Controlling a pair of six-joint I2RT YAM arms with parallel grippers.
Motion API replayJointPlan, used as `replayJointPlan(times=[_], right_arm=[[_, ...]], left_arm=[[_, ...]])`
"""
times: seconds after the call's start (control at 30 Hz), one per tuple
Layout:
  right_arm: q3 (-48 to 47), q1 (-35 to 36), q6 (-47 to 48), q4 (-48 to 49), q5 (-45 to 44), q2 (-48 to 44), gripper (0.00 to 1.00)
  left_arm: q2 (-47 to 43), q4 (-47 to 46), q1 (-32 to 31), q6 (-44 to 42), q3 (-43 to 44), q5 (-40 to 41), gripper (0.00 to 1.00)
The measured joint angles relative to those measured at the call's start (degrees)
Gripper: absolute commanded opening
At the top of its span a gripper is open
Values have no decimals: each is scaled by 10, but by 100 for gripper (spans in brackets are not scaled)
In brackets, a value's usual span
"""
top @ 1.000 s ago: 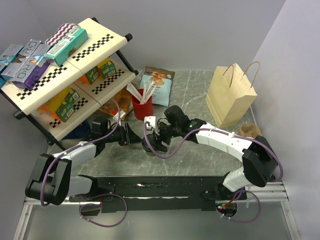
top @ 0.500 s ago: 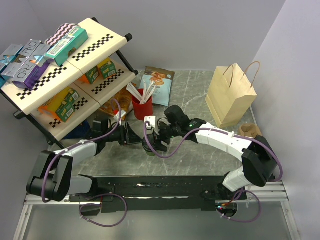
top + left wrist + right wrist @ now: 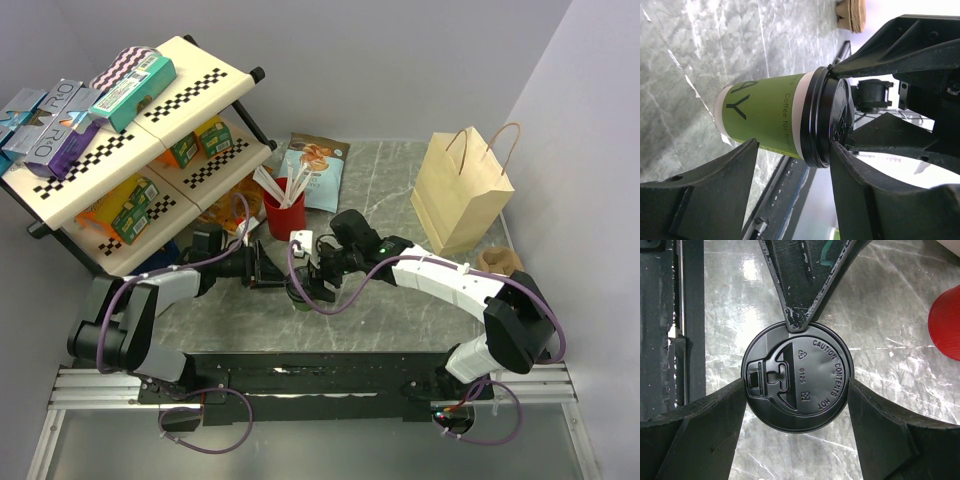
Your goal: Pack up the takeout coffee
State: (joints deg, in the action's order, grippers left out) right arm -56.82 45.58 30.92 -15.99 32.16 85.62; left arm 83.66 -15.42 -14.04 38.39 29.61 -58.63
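The takeout coffee [image 3: 298,291] is a green paper cup [image 3: 771,116] with a round black lid [image 3: 797,376]. It stands upright on the marble table between the two arms. My right gripper [image 3: 797,390] hangs over it, shut on the lid with a finger against each side of the rim. My left gripper [image 3: 795,150] reaches in from the left at cup height and stands open. One of its fingertips [image 3: 836,148] touches the lid's top edge; the other lies beside the cup's wall.
A red cup of white stirrers [image 3: 284,212] stands just behind the coffee. A tan paper bag [image 3: 462,190] stands open at the back right, with a brown cardboard piece [image 3: 498,260] in front of it. A snack pouch [image 3: 313,170] lies behind. The checkered shelf rack [image 3: 130,150] fills the left.
My left arm has swung in, bringing its gripper a little closer to the cup, and its jaws have narrowed slightly. The right gripper and the cup have stayed put.
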Motion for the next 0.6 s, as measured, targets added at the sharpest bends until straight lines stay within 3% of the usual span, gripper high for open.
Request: replayJointPlan(times=[0.6], right_arm=[[6,13,-12,3,-37,1,63]], left_arm=[[33,37,1,7,27,-17,63]])
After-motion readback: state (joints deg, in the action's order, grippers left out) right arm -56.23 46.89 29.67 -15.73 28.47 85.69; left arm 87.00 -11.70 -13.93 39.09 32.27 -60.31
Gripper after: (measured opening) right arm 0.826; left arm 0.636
